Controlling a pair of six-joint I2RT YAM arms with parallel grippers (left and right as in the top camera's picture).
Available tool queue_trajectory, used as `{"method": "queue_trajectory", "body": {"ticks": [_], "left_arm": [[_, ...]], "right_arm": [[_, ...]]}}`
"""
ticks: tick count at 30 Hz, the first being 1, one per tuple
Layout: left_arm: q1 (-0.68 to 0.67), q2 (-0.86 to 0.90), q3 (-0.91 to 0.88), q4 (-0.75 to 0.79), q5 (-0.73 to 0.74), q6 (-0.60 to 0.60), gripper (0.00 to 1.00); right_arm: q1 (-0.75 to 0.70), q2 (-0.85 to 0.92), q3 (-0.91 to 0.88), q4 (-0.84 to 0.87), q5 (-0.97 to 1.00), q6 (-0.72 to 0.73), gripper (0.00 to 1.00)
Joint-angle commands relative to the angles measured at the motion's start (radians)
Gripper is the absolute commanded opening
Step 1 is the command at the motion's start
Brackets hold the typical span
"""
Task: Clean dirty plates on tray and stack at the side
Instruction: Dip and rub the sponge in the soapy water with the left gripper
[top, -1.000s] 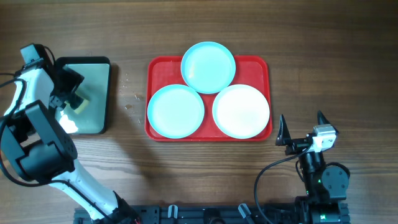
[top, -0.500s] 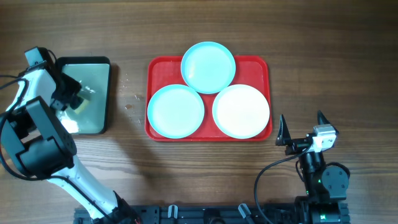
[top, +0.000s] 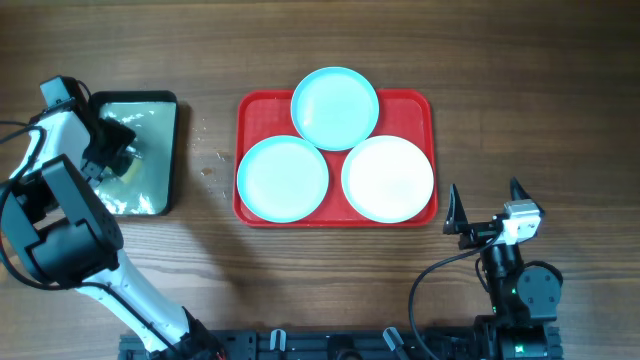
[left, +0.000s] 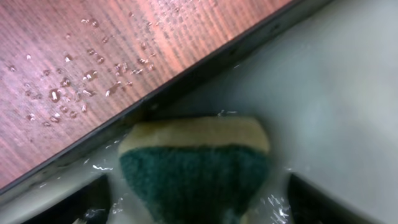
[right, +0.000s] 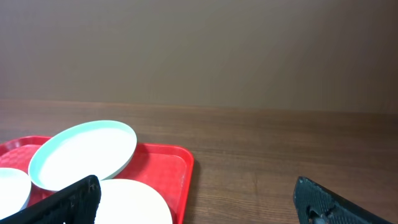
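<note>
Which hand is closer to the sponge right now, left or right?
Left. The left hand is over the sponge in the black-rimmed tray, with its fingers on either side of it. The right hand is far off, past the red tray, near its front right corner.

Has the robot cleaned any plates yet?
Not yet. Done: nothing. The back blue plate, front blue plate and white plate all lie on the red tray, none stacked. In hand: the left gripper hangs open around the sponge in the small tray. The right gripper waits open. Left: grip the sponge, wipe each plate, stack them.
</note>
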Motion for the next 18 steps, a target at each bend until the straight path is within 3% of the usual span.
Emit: {"method": "queue_trajectory", "body": {"ticks": [1,2,3,6,7,8,9,14,15,16,17,18], "left_arm": [[-0.001,0.015,-0.01,-0.029,0.019,0.002,0.48],[-0.001,0.015,-0.01,-0.035,0.022,0.002,0.09],[-0.001,0.015,-0.01,-0.044,0.022,0.002,0.04],[-0.001,0.015,-0.01,-0.062,0.022,0.002,0.04],[-0.001,0.015,-0.01,-0.071,0.023,0.002,0.18],[-0.001,0.015,-0.01,-0.089,0.043,0.002,0.89],[-0.001,0.015,-0.01,-0.099,0.068,0.002,1.0],[-0.001,0.015,-0.01,-0.143,0.24,0.002,1.0],[-0.001,0.015,-0.01,-0.151,0.24,0.002,0.92],[-0.001,0.015,-0.01,-0.161,0.24,0.002,0.71],[-0.001,0.015,-0.01,-0.163,0.24,0.002,0.39],[-0.001,0.015,-0.01,-0.163,0.24,0.002,0.24]], "right_arm": [[0.003,-0.006,-0.002,0.002,0.01,0.008,1.0],[0.003,-0.006,-0.002,0.002,0.01,0.008,1.0],[0.003,-0.006,-0.002,0.002,0.01,0.008,1.0],[0.003,-0.006,-0.002,0.002,0.01,0.008,1.0],[0.003,-0.006,-0.002,0.002,0.01,0.008,1.0],[0.003,-0.006,-0.002,0.002,0.01,0.008,1.0],[0.003,-0.006,-0.002,0.002,0.01,0.008,1.0],[0.003,-0.006,-0.002,0.002,0.01,0.008,1.0],[0.003,-0.006,-0.002,0.002,0.01,0.008,1.0],[0.003,-0.006,-0.002,0.002,0.01,0.008,1.0],[0.003,-0.006,-0.002,0.002,0.01,0.008,1.0],[0.003,-0.006,-0.002,0.002,0.01,0.008,1.0]]}}
